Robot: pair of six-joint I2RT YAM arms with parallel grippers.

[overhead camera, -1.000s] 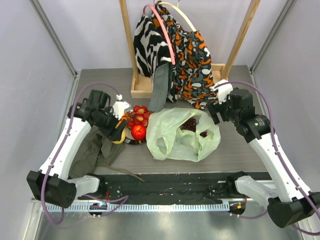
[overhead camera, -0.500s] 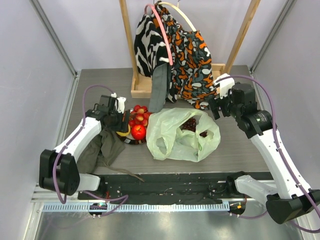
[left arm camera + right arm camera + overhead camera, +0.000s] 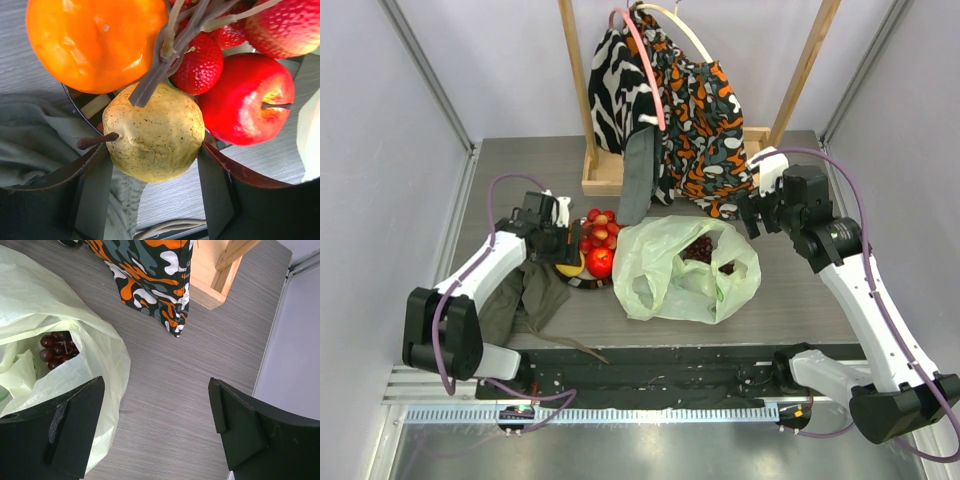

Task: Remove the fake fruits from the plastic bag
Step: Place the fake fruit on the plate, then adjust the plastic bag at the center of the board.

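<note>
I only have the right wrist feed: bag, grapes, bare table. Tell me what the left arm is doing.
Observer: The left gripper has a yellow pear between its jaws, which are still open, over the rim of a plate.
Operator: List what's on that plate.
Observer: A red apple, an orange fruit and strawberries, crowded beside the pear.
Operator: Place the plate for me relative to the bag.
Observer: In the top view it sits just left of the plastic bag, with the apple close to the plastic.
</note>
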